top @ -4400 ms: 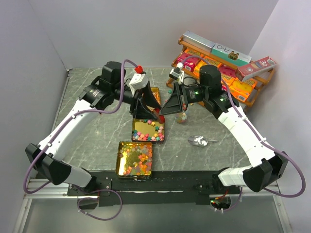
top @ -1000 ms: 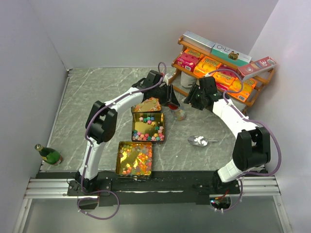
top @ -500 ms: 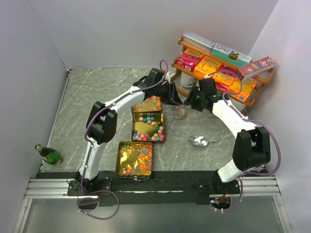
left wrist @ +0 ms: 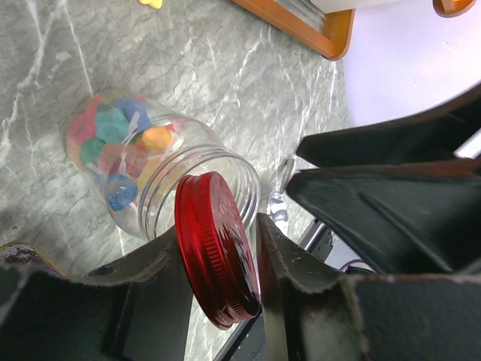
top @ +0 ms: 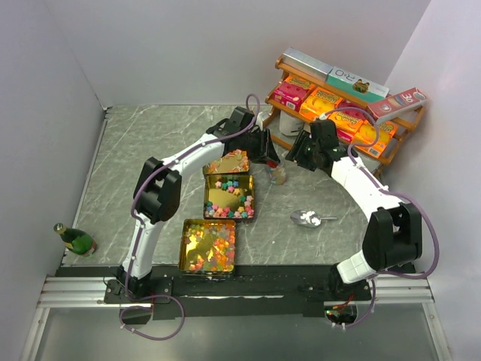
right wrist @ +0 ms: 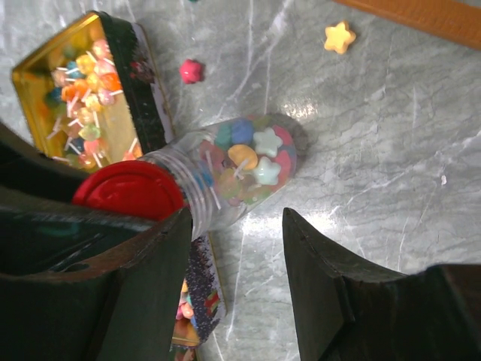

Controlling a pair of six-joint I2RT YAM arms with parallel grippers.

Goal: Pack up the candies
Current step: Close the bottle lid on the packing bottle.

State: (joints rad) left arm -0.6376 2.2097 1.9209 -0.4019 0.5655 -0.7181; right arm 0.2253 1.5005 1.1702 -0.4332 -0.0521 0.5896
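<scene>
A robot lab cell: blank walls boxing a marble-patterned table.

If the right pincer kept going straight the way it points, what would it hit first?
Probably the glass candy jar, which sits just ahead of the open right pincer; the marble tabletop lies beyond it. Depth is unclear from the wrist view.

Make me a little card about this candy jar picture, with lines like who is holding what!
Jar: on the table, candies inside, not closed
Red lid: tilted at the jar's mouth
Left gripper: pinching the lid
Right gripper: open beside the jar, holding nothing
Loose on the table: yellow star, pink candy
Gold tins: open, candies inside
Scoop: lying on the table
</scene>
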